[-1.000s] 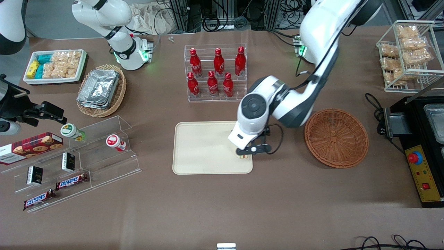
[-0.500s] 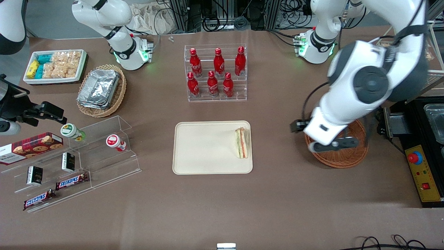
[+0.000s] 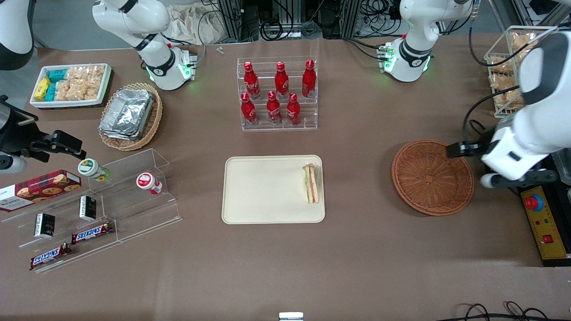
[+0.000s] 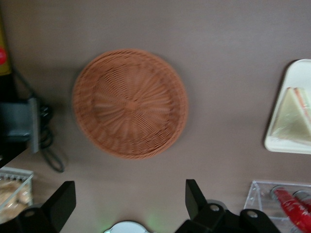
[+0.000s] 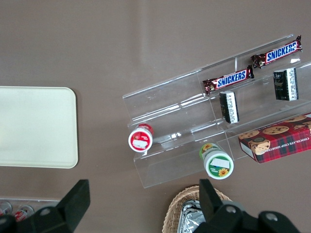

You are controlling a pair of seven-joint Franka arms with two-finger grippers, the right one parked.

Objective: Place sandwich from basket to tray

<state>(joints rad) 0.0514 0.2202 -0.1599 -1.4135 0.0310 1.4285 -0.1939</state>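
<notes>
We found the sandwich (image 3: 311,183) lying on the tray (image 3: 263,189), near the edge facing the basket (image 3: 432,176), which now sat empty on the surface (image 3: 357,249). A second earlier our arm had been over the tray at the sandwich; since then it had pulled away past the basket, so we judged the placing done. The end effector (image 4: 129,204) hung high above the basket toward the working arm's end, fingers spread wide, holding nothing.

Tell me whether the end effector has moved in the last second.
Yes. The open end effector left the cream rectangular tray, crossed the reddish-brown wicker basket, and hangs past its rim.
</notes>
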